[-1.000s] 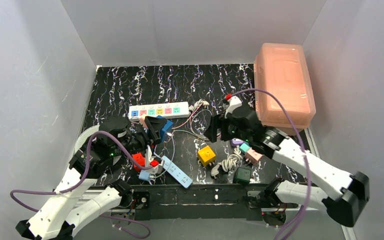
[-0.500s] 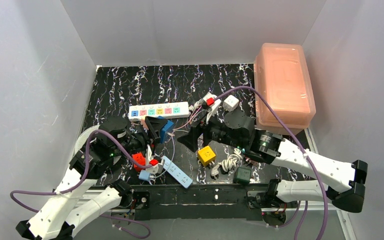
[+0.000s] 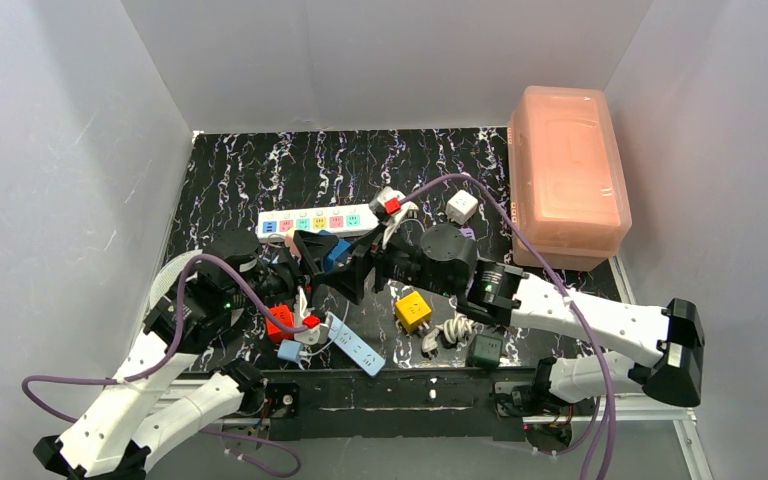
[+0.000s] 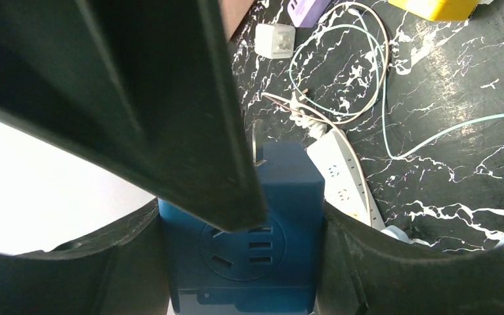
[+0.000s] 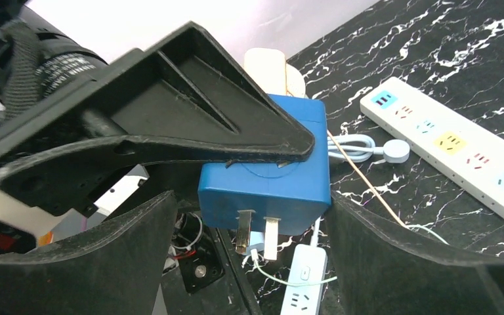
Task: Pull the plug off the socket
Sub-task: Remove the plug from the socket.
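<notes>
The left tool (image 3: 312, 250) is clenched on the blue cube plug (image 3: 332, 252). In the left wrist view its two fingers (image 4: 380, 262) press against opposite sides of the cube, whose outlet face looks toward that camera. The right tool (image 3: 358, 270) is released: its jaws stand wide apart on either side of the same cube, crosswise to the left tool's grip. From the right wrist view I cannot tell whether its fingers (image 5: 407, 256) touch the cube. The plug's two flat prongs (image 5: 256, 233) are bare and point toward the right wrist camera.

The plug is held up off the desk (image 3: 260, 160), just on the near side of the socket (image 3: 318, 221). The socket is a long white strip with a row of pastel outlet faces, and it lies flat on the black marbled surface.

Nearer the arm bases lie a slim light-blue strip (image 3: 353, 343), a yellow cube (image 3: 412, 311) and a dark green cube (image 3: 484, 350). A white cube (image 3: 461, 207) sits to the right of the socket, near a pink translucent box (image 3: 568, 175) at the right edge of the desk
</notes>
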